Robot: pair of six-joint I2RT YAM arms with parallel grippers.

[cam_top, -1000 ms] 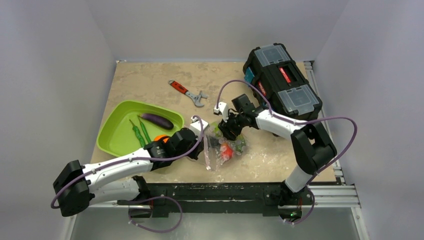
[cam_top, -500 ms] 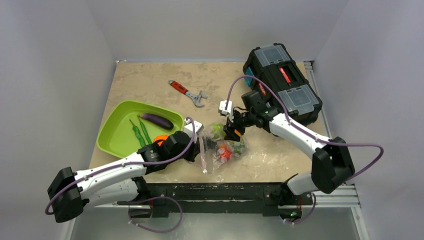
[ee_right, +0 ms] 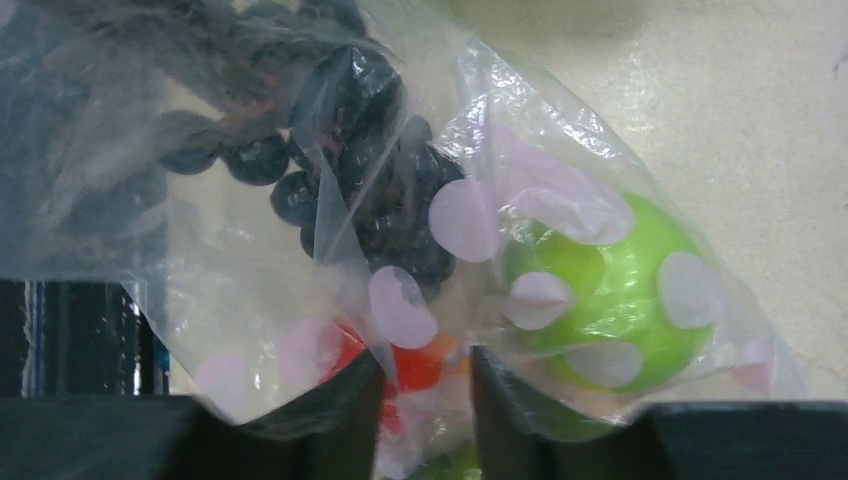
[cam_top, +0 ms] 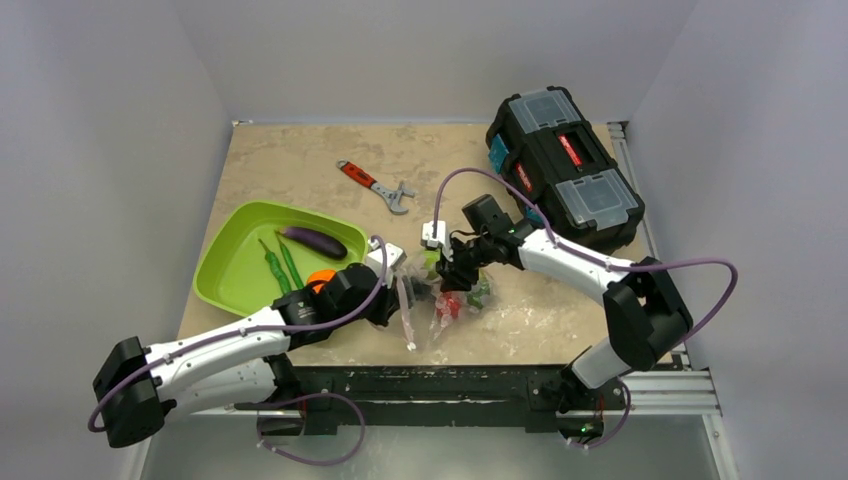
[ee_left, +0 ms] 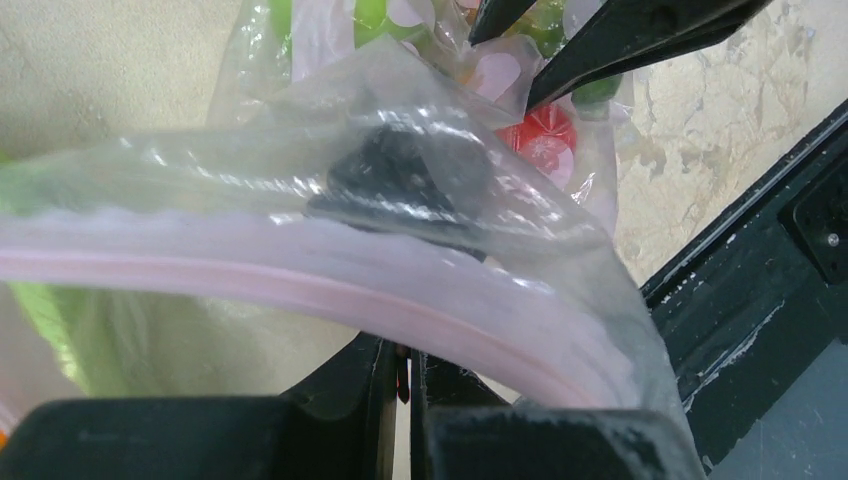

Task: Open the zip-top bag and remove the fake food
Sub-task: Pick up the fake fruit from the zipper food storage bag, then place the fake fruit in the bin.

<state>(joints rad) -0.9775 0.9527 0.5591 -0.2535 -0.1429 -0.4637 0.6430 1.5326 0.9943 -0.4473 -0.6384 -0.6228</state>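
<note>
The zip-top bag [cam_top: 440, 300], clear with a pink zip strip, lies between my grippers near the table's front edge. My left gripper [cam_top: 397, 288] is shut on its zip strip [ee_left: 300, 285], seen close in the left wrist view [ee_left: 408, 365]. My right gripper [cam_top: 455, 272] is closing on the bag's far side, partly open over the plastic above a red piece [ee_right: 415, 365]. Inside the bag are a green ball [ee_right: 610, 290] and a dark grape cluster [ee_right: 370, 200]. An eggplant [cam_top: 312, 240], green pods [cam_top: 280, 262] and an orange fruit [cam_top: 320, 277] lie in the tray.
The green tray [cam_top: 235, 270] sits left of the bag. A red-handled wrench [cam_top: 375, 186] lies at mid-table behind it. A black toolbox [cam_top: 563, 165] stands at the back right. The table's black front rail [ee_left: 760, 230] runs just below the bag.
My right gripper rose and swung right, then came back left and down onto the bag. My left gripper shifted slightly left and toward the front edge with the zip strip.
</note>
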